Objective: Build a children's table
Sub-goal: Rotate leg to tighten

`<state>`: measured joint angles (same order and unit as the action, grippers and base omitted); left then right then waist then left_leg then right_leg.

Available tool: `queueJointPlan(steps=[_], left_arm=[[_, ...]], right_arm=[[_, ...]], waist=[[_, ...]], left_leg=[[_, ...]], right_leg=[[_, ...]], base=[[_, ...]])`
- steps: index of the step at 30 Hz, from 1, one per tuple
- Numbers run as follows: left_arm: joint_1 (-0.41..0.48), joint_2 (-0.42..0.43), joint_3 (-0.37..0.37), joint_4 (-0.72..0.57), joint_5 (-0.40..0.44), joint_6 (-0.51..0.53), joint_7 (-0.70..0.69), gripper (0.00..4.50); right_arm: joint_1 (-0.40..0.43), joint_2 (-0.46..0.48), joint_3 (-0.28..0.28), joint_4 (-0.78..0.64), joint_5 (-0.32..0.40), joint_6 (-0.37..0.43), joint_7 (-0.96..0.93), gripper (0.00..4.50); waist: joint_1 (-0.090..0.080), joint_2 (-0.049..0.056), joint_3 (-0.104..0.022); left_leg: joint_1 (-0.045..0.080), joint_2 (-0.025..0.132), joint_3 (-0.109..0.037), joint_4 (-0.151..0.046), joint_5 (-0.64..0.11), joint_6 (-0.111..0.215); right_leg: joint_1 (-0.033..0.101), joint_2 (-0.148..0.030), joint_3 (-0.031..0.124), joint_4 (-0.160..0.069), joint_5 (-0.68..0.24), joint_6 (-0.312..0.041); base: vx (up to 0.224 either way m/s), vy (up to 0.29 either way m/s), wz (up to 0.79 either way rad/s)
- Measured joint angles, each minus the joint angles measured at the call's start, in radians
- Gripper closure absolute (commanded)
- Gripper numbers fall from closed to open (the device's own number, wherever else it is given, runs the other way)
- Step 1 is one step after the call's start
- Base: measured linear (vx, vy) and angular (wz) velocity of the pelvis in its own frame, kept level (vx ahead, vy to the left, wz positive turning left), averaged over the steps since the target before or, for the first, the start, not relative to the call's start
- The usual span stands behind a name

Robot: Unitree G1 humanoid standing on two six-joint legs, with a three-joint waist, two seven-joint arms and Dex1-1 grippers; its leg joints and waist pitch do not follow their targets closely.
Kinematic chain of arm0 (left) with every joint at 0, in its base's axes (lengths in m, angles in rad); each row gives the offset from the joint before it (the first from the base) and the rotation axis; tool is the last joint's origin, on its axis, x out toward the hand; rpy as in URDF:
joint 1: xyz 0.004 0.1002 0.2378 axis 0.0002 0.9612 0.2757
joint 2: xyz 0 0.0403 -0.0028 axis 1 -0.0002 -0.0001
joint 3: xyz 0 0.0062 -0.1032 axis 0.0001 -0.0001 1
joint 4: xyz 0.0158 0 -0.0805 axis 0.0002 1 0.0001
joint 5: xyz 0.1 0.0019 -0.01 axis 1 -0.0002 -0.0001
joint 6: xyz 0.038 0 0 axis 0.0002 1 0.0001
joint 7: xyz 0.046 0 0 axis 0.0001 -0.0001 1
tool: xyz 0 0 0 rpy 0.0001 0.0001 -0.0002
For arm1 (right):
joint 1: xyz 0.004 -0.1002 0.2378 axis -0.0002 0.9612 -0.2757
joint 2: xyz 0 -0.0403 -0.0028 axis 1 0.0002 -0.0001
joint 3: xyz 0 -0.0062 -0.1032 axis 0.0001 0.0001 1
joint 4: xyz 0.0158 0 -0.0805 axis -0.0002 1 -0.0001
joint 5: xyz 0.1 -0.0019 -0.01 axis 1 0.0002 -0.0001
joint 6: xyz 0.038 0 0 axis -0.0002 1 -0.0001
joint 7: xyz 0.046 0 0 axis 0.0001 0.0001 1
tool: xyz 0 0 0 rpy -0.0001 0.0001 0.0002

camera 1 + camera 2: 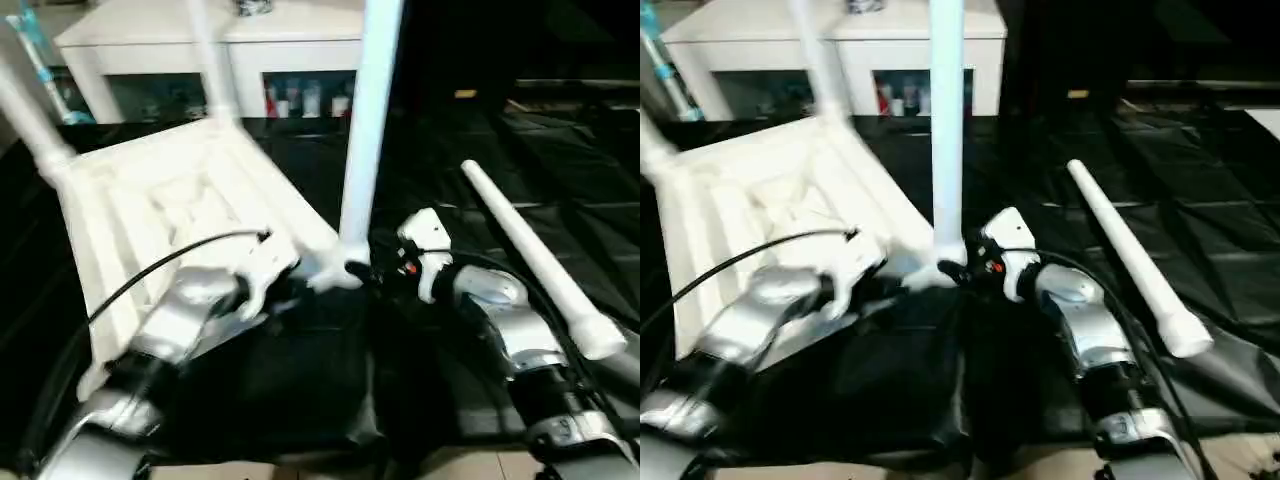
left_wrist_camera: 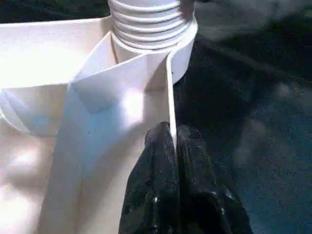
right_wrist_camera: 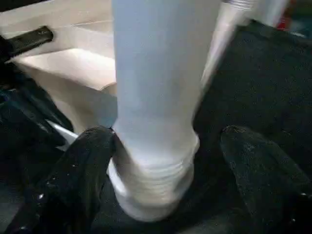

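— Any writing you can read? 
— None legible. The table top (image 1: 190,210) lies underside up on the black mat (image 1: 300,370), three legs standing in its corner sockets.
— And the grippers?
— The left gripper (image 2: 171,141) pinches the top's thin edge wall beside the near socket. The right gripper (image 3: 165,156) is spread around the near leg (image 1: 368,130), one finger (image 3: 83,165) touching its ribbed base. The fourth leg (image 1: 540,262) lies loose on the mat.

Light: glare is washing out the top (image 2: 44,58) (overhead source)
Blur: motion is smearing the leg (image 3: 161,97)
Surroundings: staying dim
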<state>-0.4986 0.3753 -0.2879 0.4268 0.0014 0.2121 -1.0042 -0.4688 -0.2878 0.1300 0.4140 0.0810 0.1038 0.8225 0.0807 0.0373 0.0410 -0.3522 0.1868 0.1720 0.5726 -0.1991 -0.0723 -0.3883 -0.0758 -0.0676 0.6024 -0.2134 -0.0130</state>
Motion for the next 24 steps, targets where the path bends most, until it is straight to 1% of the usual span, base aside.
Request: queueJointPlan(steps=[1,4,7,9,19,22,24], left_arm=[[0.004,0.003,-0.006,-0.008,0.0,-0.003,-0.011,4.5],[0.014,0.013,-0.014,-0.023,-0.003,-0.016,-0.036,4.5],[0.019,0.022,-0.014,-0.032,-0.007,-0.016,-0.055,4.5],[0.025,0.028,-0.015,-0.038,-0.008,-0.016,-0.067,4.5],[0.032,0.039,-0.019,-0.057,-0.009,-0.011,-0.084,4.5],[0.032,0.039,-0.02,-0.06,-0.009,-0.009,-0.084,4.5],[0.032,0.039,-0.02,-0.06,-0.009,-0.005,-0.084,4.5]], right_arm=[[0.007,-0.007,0.004,-0.016,0.003,0.002,0.021,0.68],[0.017,-0.035,0.025,-0.052,0.019,0.007,0.083,0.68],[0.046,-0.056,0.036,-0.093,0.047,0.027,0.148,0.68],[0.048,-0.068,0.038,-0.099,0.055,0.035,0.174,0.68],[0.048,-0.063,0.045,-0.097,0.054,0.038,0.176,0.68],[0.043,-0.062,0.057,-0.079,0.034,0.019,0.166,0.68],[0.042,-0.056,0.057,-0.066,0.03,0.012,0.156,1.01]], waist=[[0.006,0.0,0.0],[0.014,0.0,0.0],[0.014,-0.001,0.001],[0.014,-0.002,0.001],[0.013,-0.002,0.001],[0.013,-0.002,0.001],[0.013,-0.002,0.001]], left_leg=[[-0.001,0.0,0.0,0.001,-0.001,0.001],[-0.003,0.0,0.0,0.006,-0.002,0.003],[-0.003,0.0,0.0,0.011,-0.003,0.004],[-0.002,0.001,0.0,0.013,-0.003,0.004],[-0.004,0.002,0.0,0.014,-0.002,0.002],[-0.004,0.002,0.0,0.015,-0.002,0.003],[-0.004,0.002,0.0,0.015,-0.002,0.003]], right_leg=[[0.0,0.0,0.0,0.0,0.0,0.0],[0.0,-0.001,0.0,0.002,0.0,0.0],[0.0,-0.001,0.001,0.005,0.0,0.0],[0.0,-0.002,0.001,0.008,0.0,0.0],[0.0,-0.002,0.0,0.01,0.0,0.0],[-0.001,-0.002,0.0,0.01,0.0,0.0],[-0.001,-0.002,0.0,0.01,0.0,0.0]], base=[[0.0,0.0,0.0],[0.0,0.0,0.0],[0.0,0.0,0.0],[0.0,0.0,0.0],[0.0,0.0,0.0],[0.0,0.0,0.0],[0.0,0.0,0.0]])
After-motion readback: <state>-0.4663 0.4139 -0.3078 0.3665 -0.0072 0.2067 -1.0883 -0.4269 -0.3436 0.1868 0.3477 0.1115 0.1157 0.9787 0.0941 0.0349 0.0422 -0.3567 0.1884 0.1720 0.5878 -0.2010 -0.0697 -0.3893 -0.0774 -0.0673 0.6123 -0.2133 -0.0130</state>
